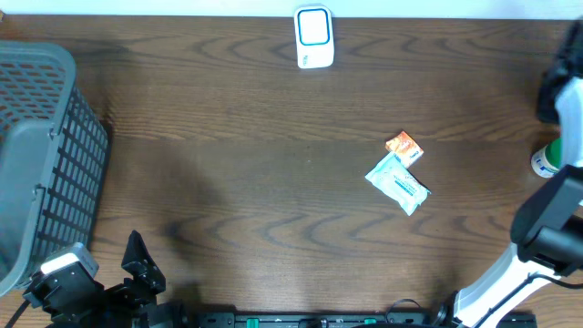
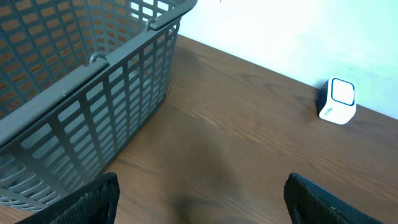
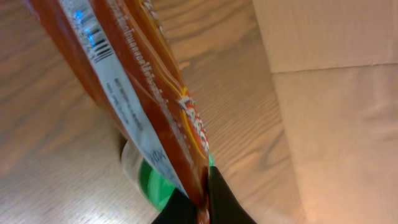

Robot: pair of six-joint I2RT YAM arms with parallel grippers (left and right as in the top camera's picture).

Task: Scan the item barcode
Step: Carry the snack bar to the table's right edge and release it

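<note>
Overhead, tabletop (image 1: 255, 182): dark wood grain, filling the whole view.
Overhead, basket (image 1: 46, 155): grey lattice, upright at 9 o'clock.
Overhead, scanner (image 1: 312, 38): white with a blue-rimmed window, standing at 12 o'clock near the far edge.
Overhead, small orange sachet (image 1: 404, 146): flat toward 3 o'clock, just beside the white-and-teal pouch (image 1: 398, 185), perhaps touching it.
Overhead, green-and-white bottle (image 1: 545, 161): at 3 o'clock by the edge, partly hidden by the right arm.
Overhead, left arm (image 1: 68, 287): folded low at 7 o'clock, black fingers (image 1: 137, 255) pointing toward 12 o'clock, well apart from every item but the basket.
Overhead, right arm (image 1: 547, 232): rising from 5 o'clock up the right edge to 3 o'clock; its gripper is a dark shape near 2 o'clock, partly cut off.
Left wrist, left gripper (image 2: 199, 208): spread wide with nothing between, one black finger at 7 o'clock and the other at 5 o'clock, aimed low across the tabletop.
Left wrist, surroundings: basket wall from 9 to 11 o'clock, scanner small at 2 o'clock.
Right wrist, right gripper (image 3: 200, 208): pinched nearly closed at 6 o'clock on the end of the orange-red packet (image 3: 146, 112).
Right wrist, packet pose: tilted, stretching from the grip up to 11 o'clock, passing over the bottle at 7 o'clock.
Right wrist, barcode (image 3: 99, 48): on a white strip of the packet near 11 o'clock, facing the wrist camera.
Right wrist, beige board (image 3: 329, 112): at 3 o'clock, beside the wood.
</note>
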